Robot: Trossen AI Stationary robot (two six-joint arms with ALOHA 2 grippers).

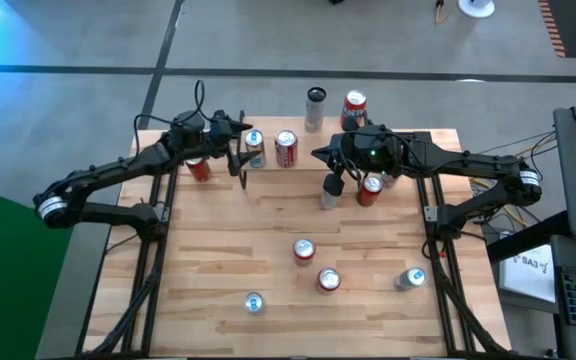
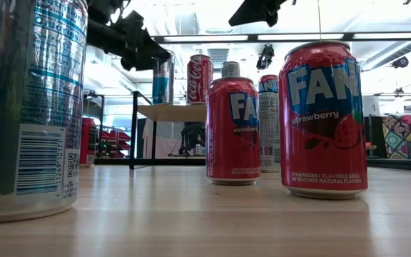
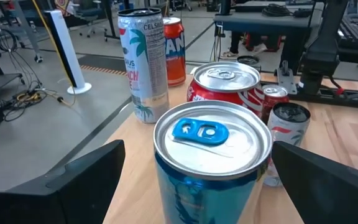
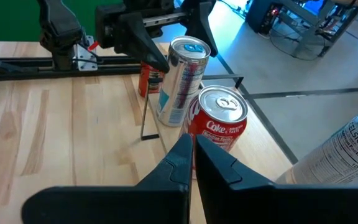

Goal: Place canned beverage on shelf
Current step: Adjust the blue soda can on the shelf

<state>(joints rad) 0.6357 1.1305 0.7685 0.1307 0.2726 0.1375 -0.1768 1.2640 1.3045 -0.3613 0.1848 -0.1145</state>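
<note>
A silver-and-blue canned beverage (image 3: 211,155) stands upright on the shelf (image 2: 173,112), a low wooden riser on thin black legs (image 4: 145,118) at the table's far side. A red Coke can (image 4: 222,118) stands right beside it on the same shelf. My left gripper (image 3: 197,152) is open and level, one finger on each side of the blue can (image 1: 255,143), with a gap on both sides. My right gripper (image 4: 191,155) is shut and hovers above the table, pointing at the Coke can (image 1: 286,148) from the right.
A tall Celsius can (image 1: 315,105) and a Fanta can (image 1: 354,108) stand at the far edge. A red can (image 1: 199,168) sits under my left arm. Three cans (image 1: 370,188) stand below my right arm. Several more cans (image 1: 328,280) are toward the near edge.
</note>
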